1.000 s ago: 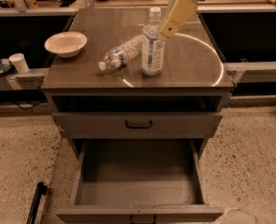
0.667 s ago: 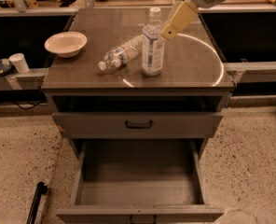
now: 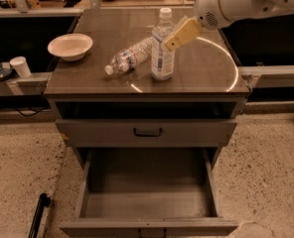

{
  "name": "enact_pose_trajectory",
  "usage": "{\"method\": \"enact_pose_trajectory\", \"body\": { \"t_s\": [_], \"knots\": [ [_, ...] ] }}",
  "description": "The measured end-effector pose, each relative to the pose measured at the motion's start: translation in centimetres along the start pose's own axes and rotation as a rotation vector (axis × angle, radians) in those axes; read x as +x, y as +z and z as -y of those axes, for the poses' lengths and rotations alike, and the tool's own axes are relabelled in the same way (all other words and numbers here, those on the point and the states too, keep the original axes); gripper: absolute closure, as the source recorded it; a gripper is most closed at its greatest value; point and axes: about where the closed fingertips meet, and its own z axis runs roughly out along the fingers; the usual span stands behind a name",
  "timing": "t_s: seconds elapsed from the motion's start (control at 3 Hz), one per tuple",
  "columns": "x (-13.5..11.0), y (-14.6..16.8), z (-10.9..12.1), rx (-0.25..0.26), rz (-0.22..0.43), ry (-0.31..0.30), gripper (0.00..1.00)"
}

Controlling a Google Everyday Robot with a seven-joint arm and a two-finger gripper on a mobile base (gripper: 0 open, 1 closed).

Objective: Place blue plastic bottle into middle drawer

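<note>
Upper centre of frame: large squarish clear plastic bottle with white cap (image 3: 160, 63) upright on brown desk (image 3: 206, 71), tool (image 3: 174, 39) by its shoulder, grip state I cannot tell; I judge it light, slick, crushable, best taken mid-label.

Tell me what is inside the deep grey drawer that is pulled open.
The deep grey drawer shows only a bare grey floor and walls; its shadowed rear cannot be made out. The end effector is above, beside the large clear white-capped plastic bottle.
</note>
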Motion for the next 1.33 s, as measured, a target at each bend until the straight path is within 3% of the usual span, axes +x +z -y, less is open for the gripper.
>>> {"method": "enact_pose_trajectory", "body": {
  "t_s": [0.67,1.0,1.33],
  "knots": [
    [3.3,5.1,-2.4,-0.051,0.082,0.206,0.02],
    [3.9,6.6,-2.8,-0.063,0.128,0.262,0.32],
    [3.8,7.6,-3.0,-0.081,0.18,0.278,0.57]
  ]
}}
